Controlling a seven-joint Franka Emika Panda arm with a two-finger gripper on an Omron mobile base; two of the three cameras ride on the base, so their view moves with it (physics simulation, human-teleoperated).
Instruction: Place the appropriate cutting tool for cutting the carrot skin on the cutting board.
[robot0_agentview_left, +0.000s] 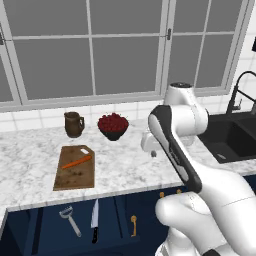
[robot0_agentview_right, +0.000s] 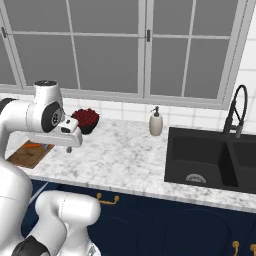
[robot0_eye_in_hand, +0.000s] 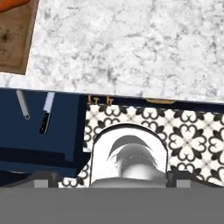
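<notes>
Peeler lies in the open drawer beside the knife; light, stiff, slick metal, I judge. I'd grip its slim handle. My pincer's state: open and empty.

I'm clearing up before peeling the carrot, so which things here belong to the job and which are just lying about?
Job: peeler in the open drawer, carrot, cutting board.

Lying about: knife, brown jug, bowl of red fruit, soap dispenser, sink.
</notes>
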